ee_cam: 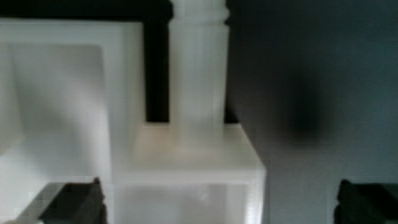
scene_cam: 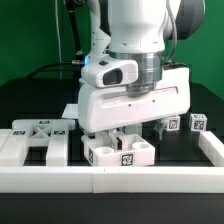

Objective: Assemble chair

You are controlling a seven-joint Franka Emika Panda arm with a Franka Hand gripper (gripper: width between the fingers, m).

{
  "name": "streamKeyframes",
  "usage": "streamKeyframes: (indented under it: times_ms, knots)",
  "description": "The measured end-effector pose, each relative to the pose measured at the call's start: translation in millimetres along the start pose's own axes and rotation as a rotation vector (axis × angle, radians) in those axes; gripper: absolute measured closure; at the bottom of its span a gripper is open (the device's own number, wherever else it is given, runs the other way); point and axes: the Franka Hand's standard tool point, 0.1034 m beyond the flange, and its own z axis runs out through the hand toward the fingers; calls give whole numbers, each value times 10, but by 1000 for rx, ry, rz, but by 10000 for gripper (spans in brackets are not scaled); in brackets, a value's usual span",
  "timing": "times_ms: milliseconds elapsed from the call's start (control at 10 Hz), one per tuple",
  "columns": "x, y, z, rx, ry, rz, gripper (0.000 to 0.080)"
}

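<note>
The chair lies in loose white parts, each with black-and-white tags. One blocky part [scene_cam: 124,152] sits near the front wall, right under my gripper [scene_cam: 128,135]. In the wrist view this part is a white block [ee_cam: 187,165] with a turned post [ee_cam: 199,60] running away from it. My gripper [ee_cam: 222,205] is open and straddles the block. One dark fingertip [ee_cam: 71,205] stands close beside the block's edge. The other fingertip [ee_cam: 370,203] stands well apart from it, over dark table. Nothing is gripped.
Flat white chair pieces [scene_cam: 40,138] lie at the exterior view's left; the pale shape beside the block is the same part's hollow tray. Two small tagged pieces [scene_cam: 172,125] [scene_cam: 198,122] stand at the right. A white border wall [scene_cam: 110,182] runs along the front and up the right side.
</note>
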Motion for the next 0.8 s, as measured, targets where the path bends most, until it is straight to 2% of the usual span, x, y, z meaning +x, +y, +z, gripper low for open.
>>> streamKeyframes:
  times_ms: [200,300,400,500,600,800]
  knots:
    - [6,-5,-3,0,1,-1,409]
    - [5,-4,-2,0,0,-1,409]
    - [5,-5,-2,0,0,-1,544]
    - [5,-5,-2,0,0,-1,718]
    - [11,-3,-7,-1,2,-1,765]
    - [14,-2,-9,-1,2,-1,765]
